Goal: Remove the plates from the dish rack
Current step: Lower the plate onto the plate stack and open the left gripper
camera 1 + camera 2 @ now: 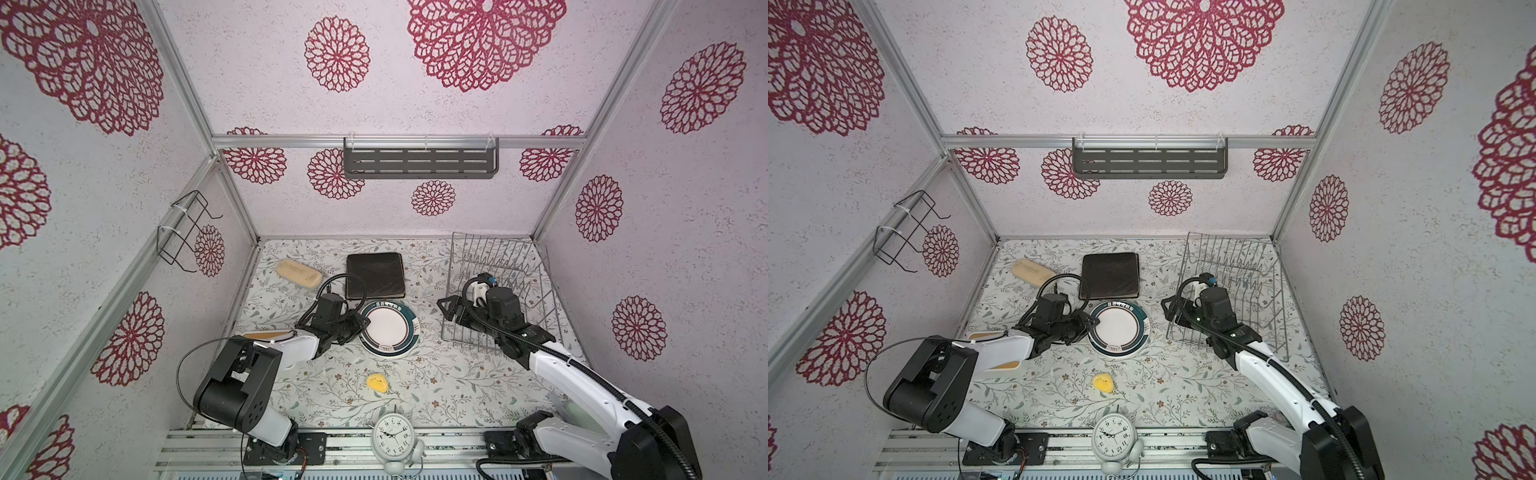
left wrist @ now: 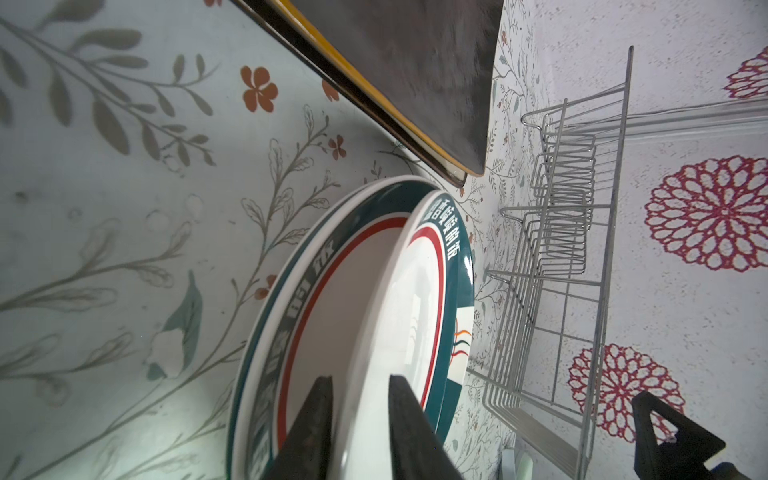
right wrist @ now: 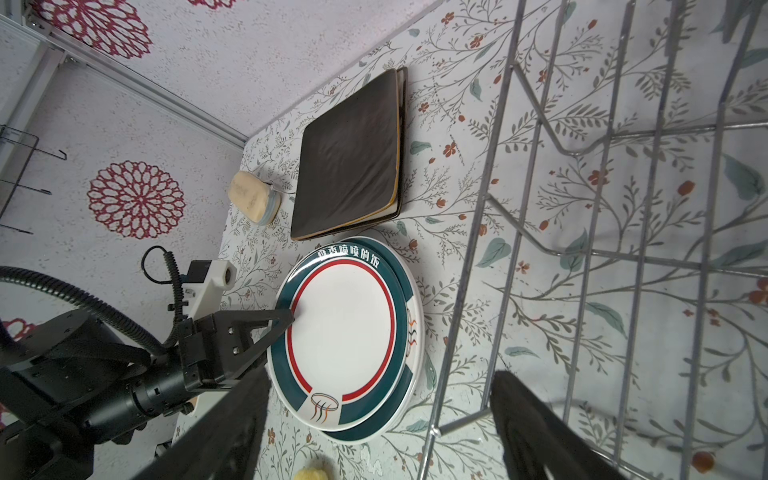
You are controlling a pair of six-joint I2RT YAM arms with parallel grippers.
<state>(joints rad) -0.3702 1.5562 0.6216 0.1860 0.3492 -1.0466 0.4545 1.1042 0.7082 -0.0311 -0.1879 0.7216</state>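
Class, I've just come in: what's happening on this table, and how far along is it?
The dish rack stands on the right with no plates in it. Two square plates lie stacked on the table near the back, and two round plates lie stacked in front of them. The left gripper has its jaws either side of the top round plate at its rim; whether it pinches it is unclear. The right gripper hangs open at the rack's left edge, holding nothing.
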